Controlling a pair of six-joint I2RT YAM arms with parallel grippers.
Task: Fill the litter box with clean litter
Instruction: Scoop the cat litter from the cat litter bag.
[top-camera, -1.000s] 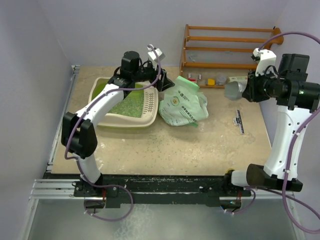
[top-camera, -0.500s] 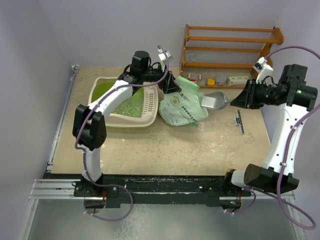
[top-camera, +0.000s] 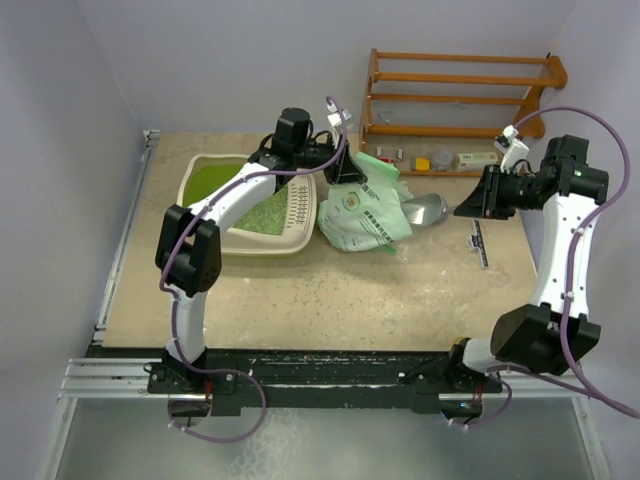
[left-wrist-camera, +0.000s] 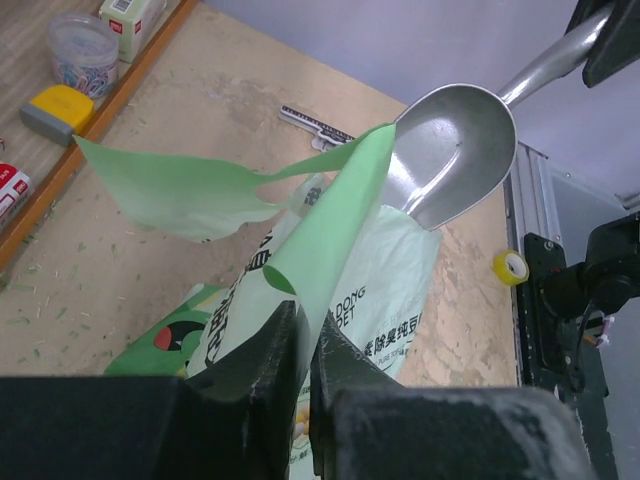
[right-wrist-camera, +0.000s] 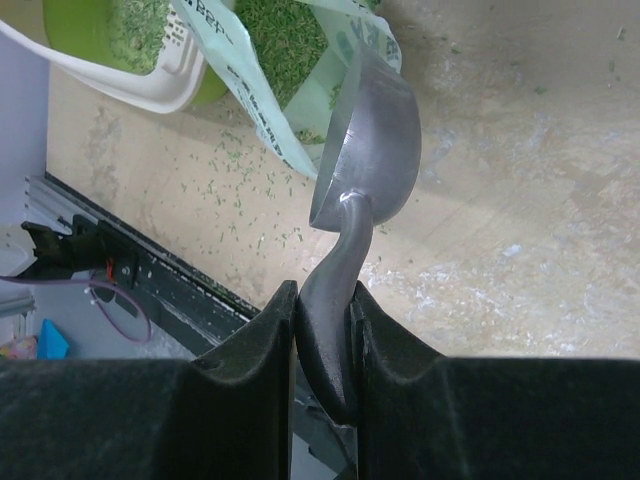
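Litter box: lying at the back left of the desk, long axis running left to right, slotted cream end pointing toward the bag (rounded plastic, lime-green inside).
Litter: tiny green pellets lying in the box and the bag.
Left gripper: pinching the bag's thin pale-green edge.
Right gripper: clamping the curved handle of the smooth metal scoop.

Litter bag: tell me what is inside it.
Green litter pellets show through the bag's open mouth, with the metal scoop at its edge. How deep the litter goes is hidden by the bag's wall.
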